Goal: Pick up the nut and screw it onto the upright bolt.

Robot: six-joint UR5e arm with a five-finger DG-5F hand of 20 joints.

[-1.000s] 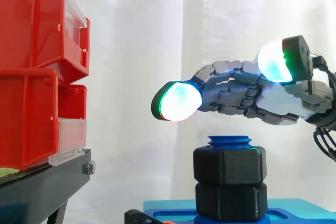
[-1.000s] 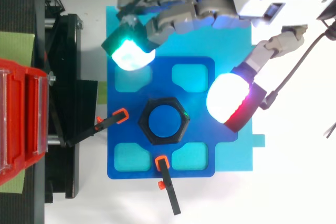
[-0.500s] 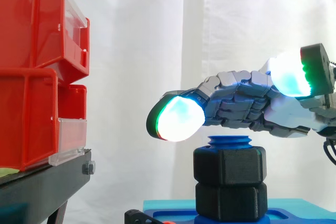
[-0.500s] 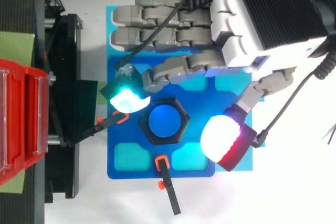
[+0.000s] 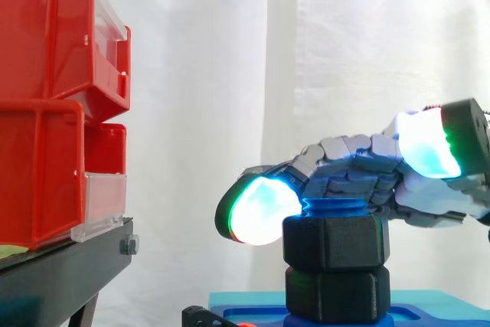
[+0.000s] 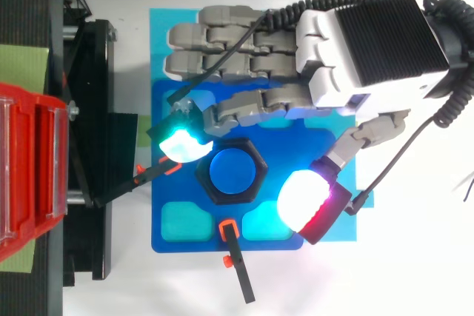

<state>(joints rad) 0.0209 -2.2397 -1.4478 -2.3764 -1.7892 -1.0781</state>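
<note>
1. The hand [image 6: 370,42] is hovering over the bolt [image 6: 231,170], fingers spread apart and clamping nothing.
2. The nut [image 5: 335,241] is sitting on the bolt above a second black nut [image 5: 337,294], hiding all but the bolt's blue top.
3. One glowing fingertip [image 5: 256,208] is lying at the nut's upper left edge; whether they are touching is hard to tell.
4. The thumb pad [image 5: 429,143] is riding higher, to the right.
5. The side view's bottom edge is cutting off the blue fixture [image 6: 222,238].

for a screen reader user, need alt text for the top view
The hand reaches from the right over a blue plate, its glowing fingertips either side of a black nut on a blue bolt, not gripping it. Red bins stand at left.
</note>
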